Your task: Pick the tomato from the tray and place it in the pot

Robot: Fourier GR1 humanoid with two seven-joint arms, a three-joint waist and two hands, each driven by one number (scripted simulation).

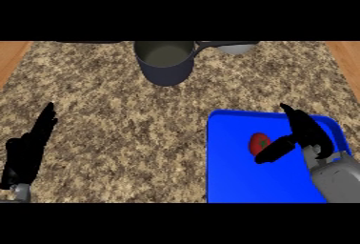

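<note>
Head view: the pot point(166, 71) stands at the counter's point(126, 124) far edge, well apart from the tray point(232, 183) at its near right corner; the left hand point(28, 152) rests open by the left edge. The tomato point(258, 141) lies mid-tray, green stalk end up, long axis running near to far. The right hand point(309, 136) hangs open just right of it, thumb beside it, holding nothing.

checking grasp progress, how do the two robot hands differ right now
The black left robot hand rests over the speckled granite counter, fingers straight up; the black right robot hand is over the blue tray. The left has nothing near it; the right's thumb reaches to the small red tomato. Both are open, holding nothing.
</note>
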